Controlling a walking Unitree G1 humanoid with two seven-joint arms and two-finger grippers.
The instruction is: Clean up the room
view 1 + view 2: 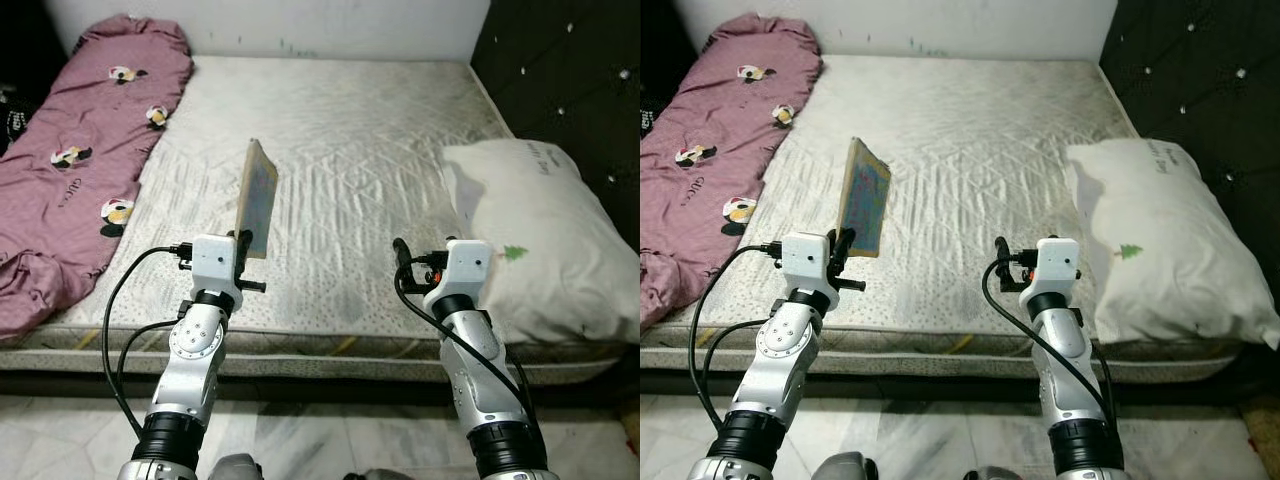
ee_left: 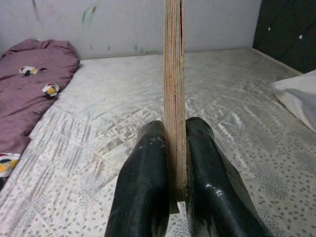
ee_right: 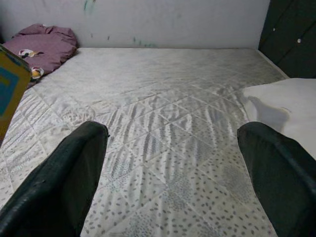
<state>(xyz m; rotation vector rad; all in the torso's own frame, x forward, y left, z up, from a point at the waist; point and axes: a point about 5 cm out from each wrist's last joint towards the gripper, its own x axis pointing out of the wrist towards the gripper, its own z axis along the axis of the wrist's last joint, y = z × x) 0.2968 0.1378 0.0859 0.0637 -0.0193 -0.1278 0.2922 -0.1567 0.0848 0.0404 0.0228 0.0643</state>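
Note:
A thin book (image 1: 258, 200) with a tan edge and a colourful cover stands upright on its edge in my left gripper (image 2: 174, 131), which is shut on its lower end. It hangs well above the front part of the bare white mattress (image 1: 350, 120). My right gripper (image 3: 173, 133) is open over the mattress's front right, with nothing between its fingers (image 3: 74, 168). A white pillow (image 1: 540, 230) lies just to its right.
A crumpled maroon blanket (image 1: 70, 170) with cartoon prints lies along the mattress's left side. A dark padded headboard (image 1: 570, 70) runs along the right, and a white wall stands behind the bed. Pale tiled floor (image 1: 320, 440) lies below the bed's front edge.

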